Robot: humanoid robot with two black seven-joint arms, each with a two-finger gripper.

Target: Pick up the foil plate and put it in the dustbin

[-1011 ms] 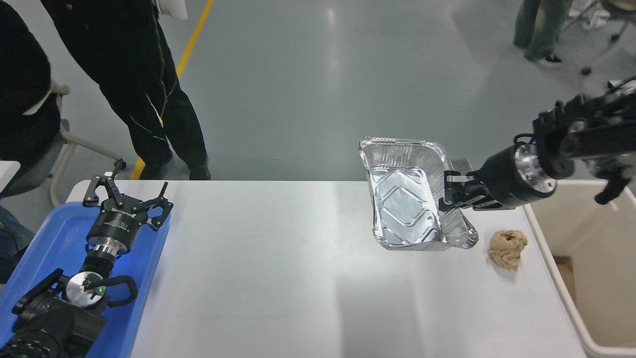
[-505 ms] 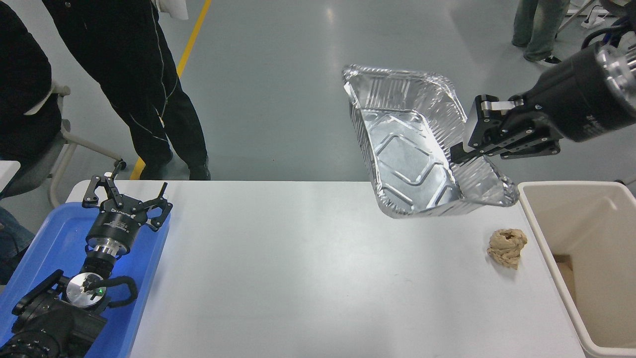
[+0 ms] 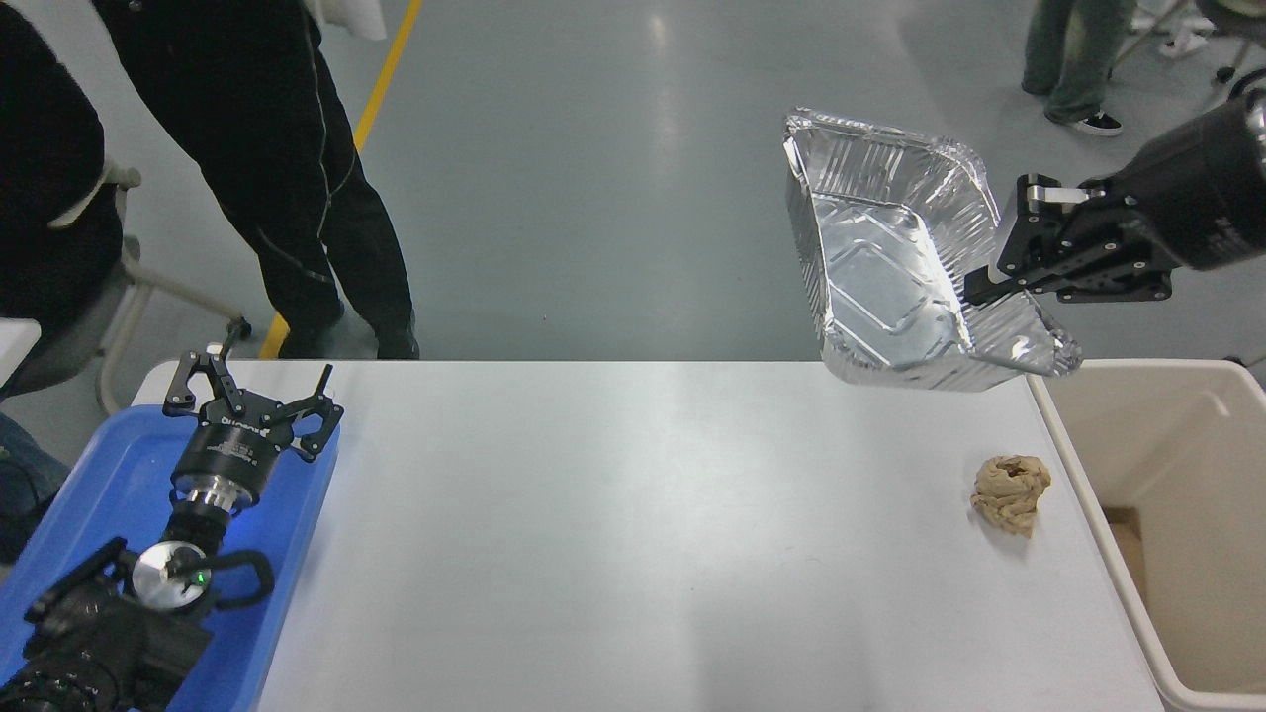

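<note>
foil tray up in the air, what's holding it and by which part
The right hand holds the foil tray, pinched on its right long side wall and rim. The left hand holds nothing.

A right gripper (image 3: 992, 282) clamps the right rim of a foil plate (image 3: 895, 267), holding it tilted in the air above the far right corner of a white table (image 3: 633, 534), just left of a beige dustbin (image 3: 1167, 445). A crumpled brown paper lump (image 3: 1011, 492) lies on the table near the bin. At lower left, the left gripper (image 3: 252, 391) rests spread wide over a blue tray (image 3: 109, 485). A person in dark clothes (image 3: 267, 168) stands beyond the table.
</note>
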